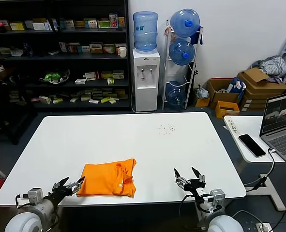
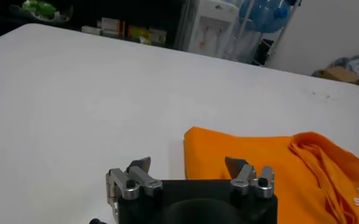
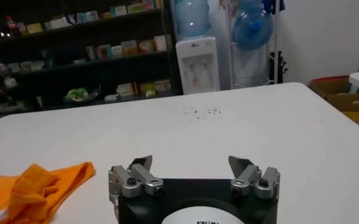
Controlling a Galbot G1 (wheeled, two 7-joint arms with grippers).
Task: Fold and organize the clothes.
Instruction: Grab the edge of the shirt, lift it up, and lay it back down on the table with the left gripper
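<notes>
The orange T-shirt [image 1: 108, 178] lies on the white desk [image 1: 133, 140] near its front edge, at about 7 o'clock from the desk's centre, already doubled into a rough rectangle with a bunched, wrinkled band of cloth along its 3 o'clock side. The left end effector [image 1: 70, 185] sits low at the shirt's 9 o'clock corner, just beside the fabric, its fingers spread and holding nothing; the left wrist view shows the shirt's corner [image 2: 194, 135] lying close ahead of the spread fingers. The right end effector [image 1: 190, 177] hovers near the front edge, well apart from the shirt at its 3 o'clock, fingers likewise spread and empty. The shirt looks light, soft and limp: it will likely sag and drag rather than hold shape, and layers may slide over each other on the smooth desk. A pinch at a flat corner or hem, through all layers, seems safer than grabbing the bunched side, which could unfold the stack.
</notes>
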